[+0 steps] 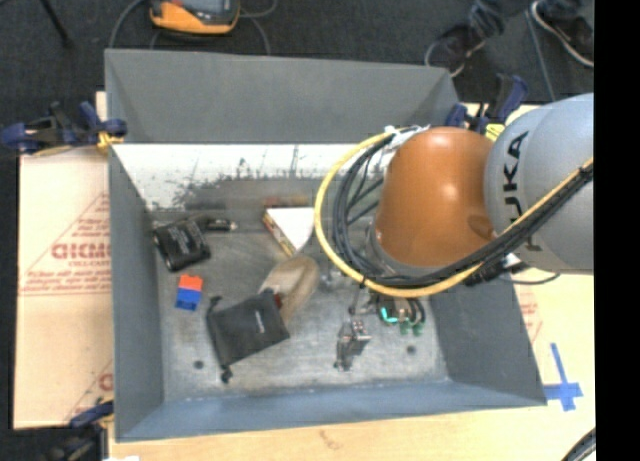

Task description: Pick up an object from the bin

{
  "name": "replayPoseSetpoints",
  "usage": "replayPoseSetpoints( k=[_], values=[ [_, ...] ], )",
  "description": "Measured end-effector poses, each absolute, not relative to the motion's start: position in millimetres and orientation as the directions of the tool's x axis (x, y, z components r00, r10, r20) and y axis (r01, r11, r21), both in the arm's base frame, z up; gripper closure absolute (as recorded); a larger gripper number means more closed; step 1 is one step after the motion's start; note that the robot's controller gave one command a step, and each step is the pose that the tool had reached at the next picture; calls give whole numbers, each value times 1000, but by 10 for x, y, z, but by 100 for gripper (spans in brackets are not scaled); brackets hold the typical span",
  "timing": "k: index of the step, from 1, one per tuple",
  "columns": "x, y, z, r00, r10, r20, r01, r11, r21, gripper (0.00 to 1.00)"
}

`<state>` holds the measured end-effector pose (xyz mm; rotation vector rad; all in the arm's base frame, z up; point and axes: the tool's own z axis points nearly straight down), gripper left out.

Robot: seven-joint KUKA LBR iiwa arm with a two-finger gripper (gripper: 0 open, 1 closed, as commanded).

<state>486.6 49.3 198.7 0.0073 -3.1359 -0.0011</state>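
Observation:
My gripper (349, 341) hangs below the orange wrist dome, low over the bin floor toward the front right, with bare floor under its thin metal fingers. The fingertips sit close together with nothing visible between them. Nearest on its left lies a tan, rounded lump (291, 280) like a brush or sponge. A flat black pouch (245, 329) lies tilted just left of that, in the front middle. Behind the tan lump a white block with a wooden edge (290, 224) leans near the middle of the bin.
A small red-and-blue block (189, 291) sits left of the pouch. A black clip-like object (180, 243) and a small dark stick (215, 223) lie at the back left. The orange dome and its cables hide the bin's right middle.

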Motion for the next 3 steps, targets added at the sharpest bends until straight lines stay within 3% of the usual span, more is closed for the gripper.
replayPoseSetpoints(
  k=[1, 2, 3],
  values=[
    [4884, 491, 2028, -1000, -3, -3, -3, 1000, 1, 0],
    [5178, 1116, 765, -995, -100, -15, -100, 995, -2, 100],
    [5178, 1116, 765, -995, -98, -15, -98, 995, -2, 100]
  ],
)
